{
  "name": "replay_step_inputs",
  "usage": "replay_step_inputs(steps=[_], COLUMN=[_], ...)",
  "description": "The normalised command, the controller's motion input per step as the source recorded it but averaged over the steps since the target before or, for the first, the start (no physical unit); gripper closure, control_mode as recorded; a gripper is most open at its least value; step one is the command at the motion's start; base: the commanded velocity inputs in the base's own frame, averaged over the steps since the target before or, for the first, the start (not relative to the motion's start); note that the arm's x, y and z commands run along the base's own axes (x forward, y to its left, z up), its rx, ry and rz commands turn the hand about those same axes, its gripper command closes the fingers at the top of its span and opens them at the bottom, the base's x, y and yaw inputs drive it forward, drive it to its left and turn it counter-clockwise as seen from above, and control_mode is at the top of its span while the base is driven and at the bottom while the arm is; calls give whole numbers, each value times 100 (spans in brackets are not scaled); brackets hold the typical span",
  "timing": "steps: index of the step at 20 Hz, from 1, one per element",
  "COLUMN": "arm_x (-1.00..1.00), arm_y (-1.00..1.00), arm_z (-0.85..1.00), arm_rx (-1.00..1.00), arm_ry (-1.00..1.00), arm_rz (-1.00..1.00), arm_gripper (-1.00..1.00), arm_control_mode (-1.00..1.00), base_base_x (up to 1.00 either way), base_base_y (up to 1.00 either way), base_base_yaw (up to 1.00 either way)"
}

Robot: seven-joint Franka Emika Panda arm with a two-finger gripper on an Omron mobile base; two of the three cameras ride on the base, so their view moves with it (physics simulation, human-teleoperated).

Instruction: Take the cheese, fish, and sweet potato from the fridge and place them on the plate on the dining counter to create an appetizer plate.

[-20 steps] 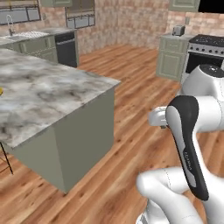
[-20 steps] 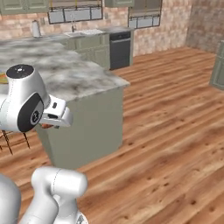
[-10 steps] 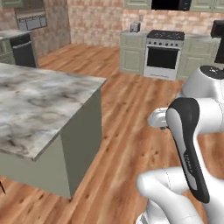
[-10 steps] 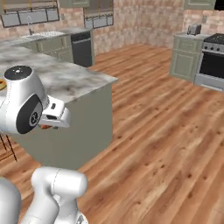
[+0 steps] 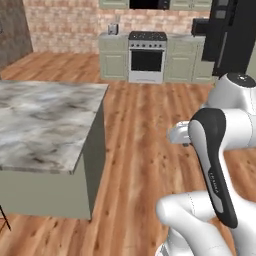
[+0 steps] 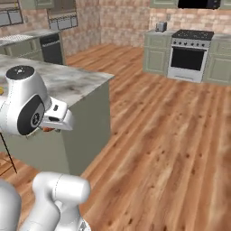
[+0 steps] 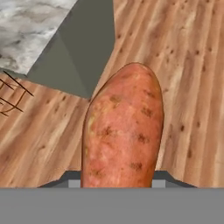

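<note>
My gripper [image 7: 117,177] is shut on the sweet potato [image 7: 124,127], an orange-brown oval that stands up large between the jaws and hides the fingertips. In the right base view the gripper [image 6: 53,128] hangs beside the dining counter [image 6: 72,81] with a bit of the sweet potato [image 6: 47,129] showing under it. The dining counter's marble top [image 5: 40,125] lies to my left, and its corner [image 7: 30,26] is below the hand. A yellow sliver of the plate [image 6: 1,90] peeks in at the picture's left edge. The black fridge [image 5: 231,35] stands at the far right. Cheese and fish are out of view.
A stove [image 5: 146,57] with grey-green cabinets [image 5: 114,57] lines the brick back wall, with a toaster [image 5: 114,29] on top. Open wooden floor [image 6: 171,135] stretches between the counter and the stove. Black stool legs [image 7: 13,94] stand by the counter's base.
The base has turned, so the whole scene has swept left: the stove and fridge have come into view. The arm keeps its pose with the sweet potato still gripped.
</note>
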Motion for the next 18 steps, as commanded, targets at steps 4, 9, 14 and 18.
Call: replay_step_inputs(steps=[4,9,14,18], arm_x=[0,0,0,0], arm_y=[0,0,0,0], arm_z=[0,0,0,0], arm_rx=[0,0,0,0], arm_ry=[0,0,0,0], arm_rz=[0,0,0,0], arm_gripper=[100,100,100,100], arm_control_mode=[100,100,100,100], base_base_x=[-100,-46,0,0], base_base_y=[100,100,100,100], base_base_yaw=[-36,-32,-26,-25])
